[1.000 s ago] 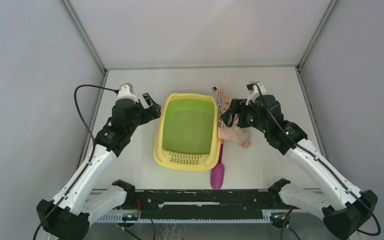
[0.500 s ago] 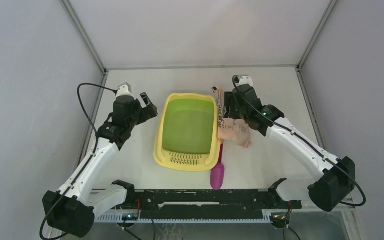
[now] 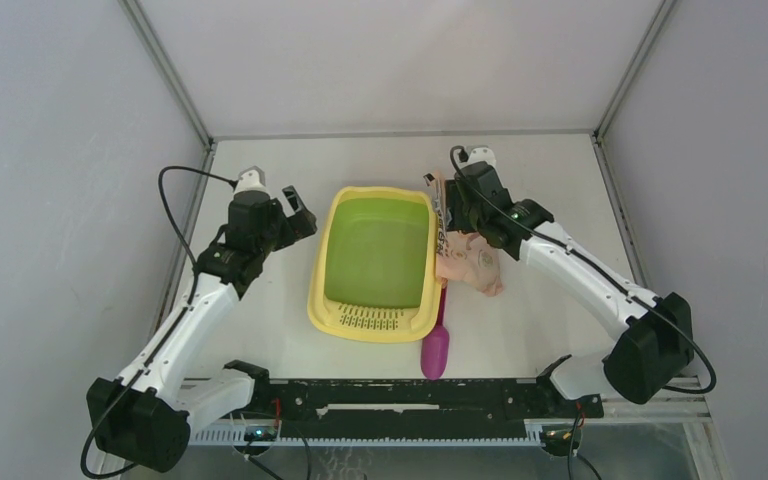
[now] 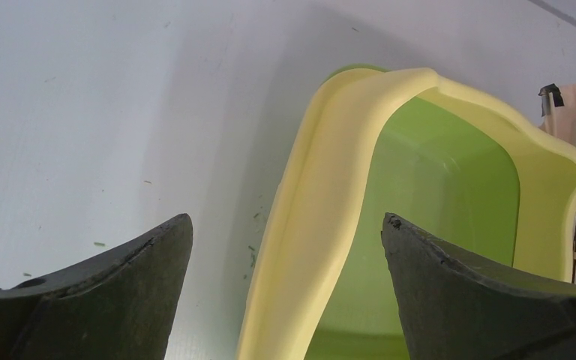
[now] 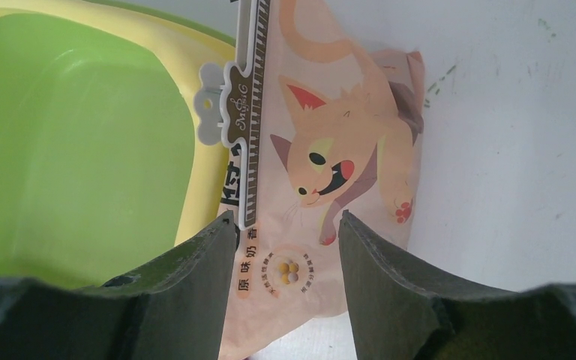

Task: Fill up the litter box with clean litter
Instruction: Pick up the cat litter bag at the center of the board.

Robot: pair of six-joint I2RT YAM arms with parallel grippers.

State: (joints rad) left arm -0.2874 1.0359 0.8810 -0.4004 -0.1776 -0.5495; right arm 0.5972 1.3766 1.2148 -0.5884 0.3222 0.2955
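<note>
Jaws of our left gripper (image 4: 285,225) stand wide in the air just left of the litter box (image 3: 375,318), centre frame. Those of the right gripper (image 5: 285,217) hang half apart over the bag (image 5: 330,135) just right of it, gripping nothing. We judge nothing poured: the green basin is bare, so all filling remains.

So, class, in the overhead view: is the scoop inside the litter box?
No, the scoop lies on the table, outside the litter box.
</note>
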